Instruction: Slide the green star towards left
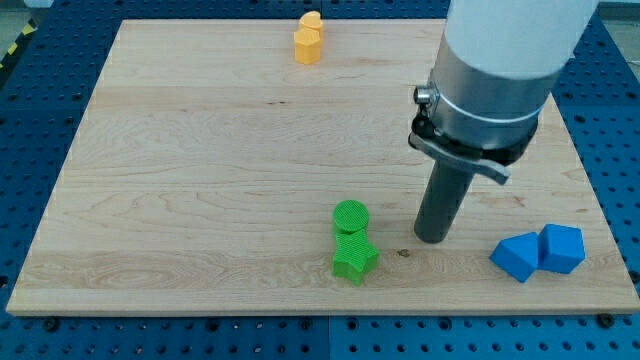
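Note:
The green star [354, 259] lies near the view's bottom, a little right of the middle of the wooden board [200, 180]. A green round block [351, 217] touches it just above. My tip [432, 239] rests on the board to the right of the star, about a block's width away and slightly higher in the view. It touches no block.
Two blue blocks [539, 252] sit together at the view's bottom right, right of my tip. Two orange blocks [308, 39] sit together at the view's top middle. The board's bottom edge runs just below the green star.

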